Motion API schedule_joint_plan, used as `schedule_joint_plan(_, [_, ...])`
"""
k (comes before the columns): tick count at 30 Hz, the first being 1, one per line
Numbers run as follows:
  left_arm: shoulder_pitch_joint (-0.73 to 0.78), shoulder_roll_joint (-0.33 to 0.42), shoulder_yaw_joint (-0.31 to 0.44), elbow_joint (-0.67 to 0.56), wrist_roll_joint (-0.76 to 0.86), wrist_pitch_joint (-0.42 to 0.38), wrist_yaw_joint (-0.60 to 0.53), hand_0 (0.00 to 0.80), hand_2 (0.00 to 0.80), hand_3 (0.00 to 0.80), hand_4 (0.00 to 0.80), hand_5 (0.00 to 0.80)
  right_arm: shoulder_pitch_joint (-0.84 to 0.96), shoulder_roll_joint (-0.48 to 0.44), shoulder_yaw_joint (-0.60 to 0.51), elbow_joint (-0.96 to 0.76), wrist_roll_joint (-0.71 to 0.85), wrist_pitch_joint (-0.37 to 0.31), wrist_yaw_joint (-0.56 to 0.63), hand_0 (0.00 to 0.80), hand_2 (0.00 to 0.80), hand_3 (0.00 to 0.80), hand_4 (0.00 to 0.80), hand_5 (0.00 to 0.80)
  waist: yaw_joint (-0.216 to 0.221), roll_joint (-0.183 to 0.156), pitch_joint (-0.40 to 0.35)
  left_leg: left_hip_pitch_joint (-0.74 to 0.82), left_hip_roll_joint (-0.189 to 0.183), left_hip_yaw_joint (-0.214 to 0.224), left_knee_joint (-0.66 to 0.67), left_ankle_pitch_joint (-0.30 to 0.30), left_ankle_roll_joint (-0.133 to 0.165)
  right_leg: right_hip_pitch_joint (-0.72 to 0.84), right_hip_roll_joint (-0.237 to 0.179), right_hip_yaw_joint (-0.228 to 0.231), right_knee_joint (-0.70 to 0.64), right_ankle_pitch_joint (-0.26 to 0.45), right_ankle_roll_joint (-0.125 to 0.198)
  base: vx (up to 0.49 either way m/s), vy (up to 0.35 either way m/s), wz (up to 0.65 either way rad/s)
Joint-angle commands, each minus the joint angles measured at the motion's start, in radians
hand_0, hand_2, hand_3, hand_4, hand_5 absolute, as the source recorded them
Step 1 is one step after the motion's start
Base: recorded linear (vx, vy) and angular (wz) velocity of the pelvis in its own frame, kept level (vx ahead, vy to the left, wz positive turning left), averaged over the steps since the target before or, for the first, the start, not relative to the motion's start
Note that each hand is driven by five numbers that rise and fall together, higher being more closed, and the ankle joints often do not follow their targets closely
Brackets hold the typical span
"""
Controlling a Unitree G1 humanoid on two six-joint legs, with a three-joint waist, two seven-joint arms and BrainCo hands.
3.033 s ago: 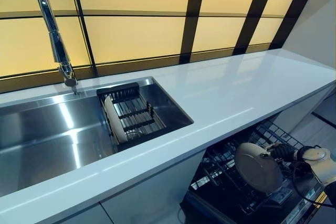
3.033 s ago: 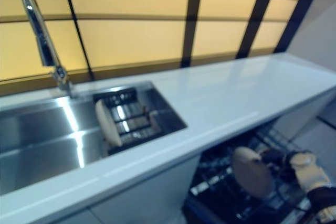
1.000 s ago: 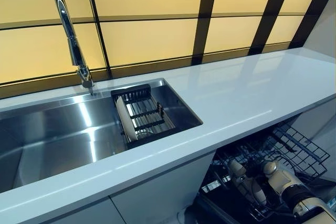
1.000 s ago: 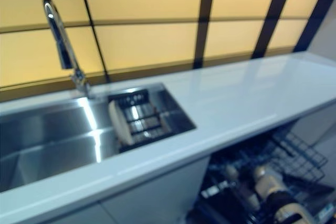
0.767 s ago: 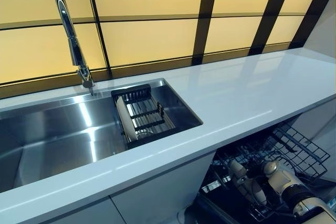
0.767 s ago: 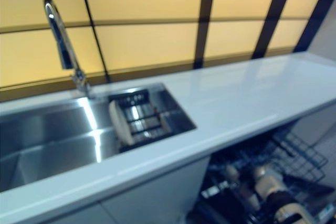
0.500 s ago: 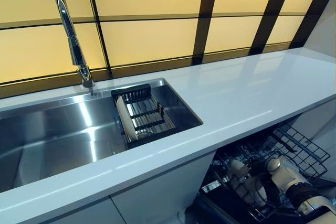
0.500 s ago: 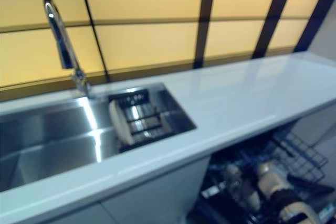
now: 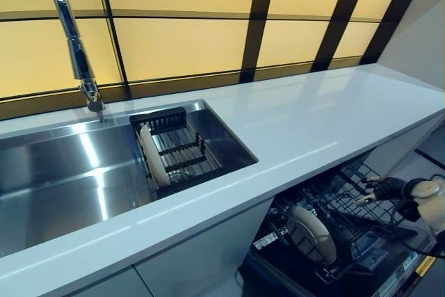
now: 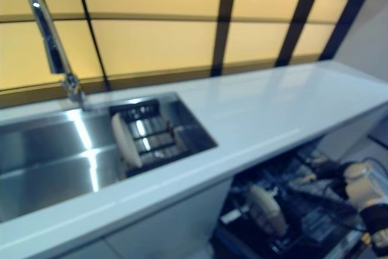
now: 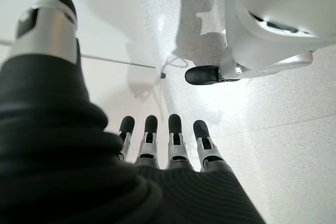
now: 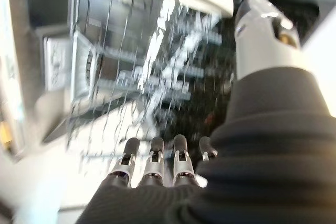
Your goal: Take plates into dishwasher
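Note:
A cream plate (image 9: 311,233) stands on edge in the open dishwasher's lower rack (image 9: 351,196), under the counter at lower right. My right hand (image 9: 374,192) hovers to the right of that plate, apart from it; the right wrist view shows its fingers (image 12: 156,157) straight and empty above the wire rack. Another cream plate (image 9: 149,161) stands upright in the black drying rack (image 9: 186,152) inside the steel sink (image 9: 49,172). My left hand (image 11: 169,139) appears only in the left wrist view, open, fingers straight, pointing at the pale floor.
A white countertop (image 9: 313,113) runs from the sink to the right, above the dishwasher. A tall chrome tap (image 9: 69,39) rises behind the sink. Yellow wall panels with dark frames close off the back.
Three seconds ago my right hand held the plate over the dishwasher. It set the plate into the lower rack, let go and has drawn back to the right. The camera has shifted slightly.

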Motion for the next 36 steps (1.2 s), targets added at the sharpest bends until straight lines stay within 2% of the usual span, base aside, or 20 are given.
schedule_joint_plan(1, [-0.044,0.022,-0.01,0.067,-0.021,-0.028,0.01,0.0,0.0,0.0,0.0,0.0,-0.088,-0.073,0.01,-0.01,0.056,-0.031,-0.009,0.0,0.0,0.0,0.0,0.0,0.006,-0.035,-0.031,0.035,-0.028,0.006,0.0,-0.023,0.05,-0.008,0.008,0.036,0.015,0.025,0.007,0.001,0.027,-0.1])
schedule_joint_plan(4, [-0.043,0.02,-0.013,0.073,-0.031,-0.032,0.014,0.0,0.0,0.0,0.0,0.0,-0.11,-0.103,0.009,0.009,0.086,-0.038,-0.022,0.0,0.0,0.0,0.0,0.0,0.004,-0.038,-0.035,0.036,-0.029,0.008,-0.001,-0.024,0.05,-0.006,0.009,0.038,0.014,0.026,0.006,-0.001,0.029,-0.07])
schedule_joint_plan(8, [-0.042,0.022,-0.015,0.082,-0.043,-0.039,0.019,0.0,0.0,0.0,0.0,0.0,-0.138,-0.14,-0.002,0.041,0.144,-0.011,-0.062,0.0,0.0,0.0,0.0,0.0,0.004,-0.042,-0.039,0.033,-0.032,0.008,-0.002,-0.023,0.05,-0.008,0.008,0.037,0.014,0.027,0.006,-0.011,0.037,-0.03])
schedule_joint_plan(11, [-0.041,0.024,-0.022,0.089,-0.053,-0.044,0.022,0.0,0.0,0.0,0.0,0.0,-0.159,-0.165,-0.014,0.064,0.205,0.006,-0.131,0.0,0.0,0.0,0.0,0.0,0.008,-0.045,-0.039,0.031,-0.034,0.007,-0.001,-0.022,0.051,-0.007,0.007,0.035,0.015,0.028,0.006,-0.005,0.012,0.0])
schedule_joint_plan(13, [-0.039,0.027,-0.027,0.095,-0.062,-0.048,0.023,0.0,0.0,0.0,0.0,0.0,-0.195,-0.183,-0.033,0.074,0.323,0.029,-0.213,0.0,0.0,0.0,0.0,0.0,0.012,-0.047,-0.04,0.031,-0.035,0.004,-0.001,-0.022,0.051,-0.006,0.005,0.03,0.016,0.027,0.007,0.0,0.0,0.0])
schedule_joint_plan(14, [-0.039,0.027,-0.027,0.096,-0.063,-0.048,0.023,0.0,0.0,0.0,0.0,0.0,-0.199,-0.184,-0.031,0.074,0.33,0.031,-0.218,0.0,0.0,0.0,0.0,0.0,0.012,-0.047,-0.04,0.031,-0.035,0.003,-0.001,-0.023,0.051,-0.006,0.005,0.03,0.016,0.027,0.007,0.0,0.0,0.0])
schedule_joint_plan(15, [-0.04,0.03,-0.029,0.099,-0.068,-0.047,0.022,0.0,0.0,0.0,0.0,0.0,-0.223,-0.184,-0.041,0.073,0.369,0.043,-0.288,0.0,0.0,0.0,0.0,0.0,0.015,-0.048,-0.041,0.03,-0.038,-0.001,0.0,-0.023,0.051,-0.005,0.005,0.029,0.016,0.027,0.007,0.0,0.0,0.0])
schedule_joint_plan(18, [-0.039,0.028,-0.035,0.103,-0.074,-0.05,0.023,0.0,0.0,0.0,0.0,0.0,-0.269,-0.19,-0.042,0.086,0.394,0.042,-0.374,0.0,0.0,0.0,0.0,0.0,0.023,-0.047,-0.042,0.029,-0.04,-0.007,-0.001,-0.024,0.051,-0.002,0.004,0.023,0.016,0.025,0.008,0.0,0.0,0.0])
schedule_joint_plan(21, [-0.033,0.025,-0.042,0.106,-0.079,-0.058,0.026,0.0,0.0,0.0,0.0,0.0,-0.335,-0.2,-0.029,0.095,0.418,0.068,-0.442,0.0,0.0,0.0,0.0,0.0,0.035,-0.046,-0.043,0.026,-0.045,-0.018,-0.001,-0.024,0.052,0.001,0.003,0.016,0.015,0.023,0.007,0.0,0.0,0.0])
schedule_joint_plan(25, [-0.033,0.025,-0.046,0.11,-0.083,-0.06,0.027,0.0,0.0,0.0,0.0,0.0,-0.401,-0.207,0.007,0.123,0.431,0.072,-0.477,0.0,0.0,0.0,0.0,0.0,0.045,-0.047,-0.045,0.023,-0.049,-0.027,-0.001,-0.025,0.052,0.003,0.001,0.009,0.014,0.022,0.007,-0.013,0.02,0.05])
schedule_joint_plan(32, [-0.038,0.031,-0.057,0.116,-0.087,-0.06,0.029,0.0,0.0,0.0,0.0,0.0,-0.552,-0.228,0.121,0.182,0.497,0.043,-0.527,0.0,0.0,0.0,0.0,0.0,0.064,-0.052,-0.049,0.02,-0.056,-0.042,-0.002,-0.025,0.054,0.007,-0.003,-0.004,0.014,0.02,0.007,-0.013,0.008,0.05])
schedule_joint_plan(36, [-0.046,0.036,-0.062,0.117,-0.095,-0.055,0.028,0.0,0.0,0.0,0.0,0.0,-0.631,-0.236,0.177,0.178,0.517,-0.019,-0.535,0.0,0.0,0.0,0.0,0.0,0.07,-0.055,-0.055,0.017,-0.06,-0.048,-0.002,-0.024,0.053,0.007,-0.005,-0.01,0.015,0.021,0.009,-0.004,0.001,0.01])
